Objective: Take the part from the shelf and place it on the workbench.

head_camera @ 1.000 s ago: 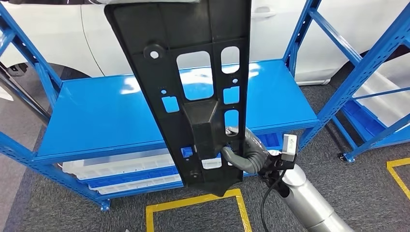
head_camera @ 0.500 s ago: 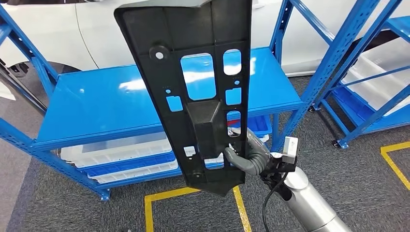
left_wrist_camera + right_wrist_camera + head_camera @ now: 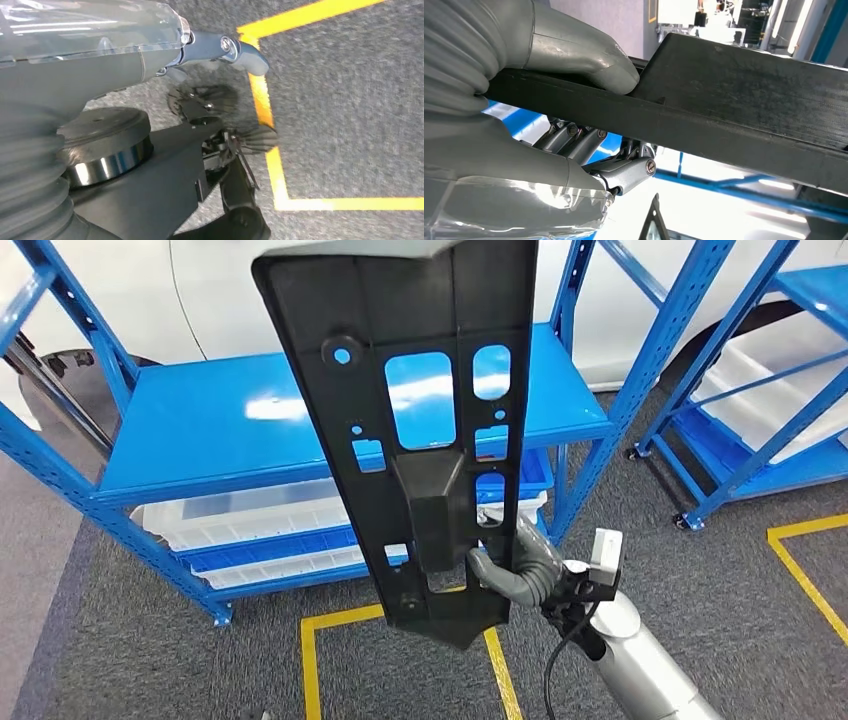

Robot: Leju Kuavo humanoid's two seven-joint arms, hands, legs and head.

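while right hand grips black part upright w/ blue shelf behind, left hand holds nothing.

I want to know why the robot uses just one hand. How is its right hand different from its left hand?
The right hand grips the black part by its right edge, holding it upright in front of the blue shelf; the left hand holds nothing. The right hand's thumb presses on the part's face with its fingers behind; the left hand hangs above the grey carpet and a yellow floor line. Both have grey ribbed covers.
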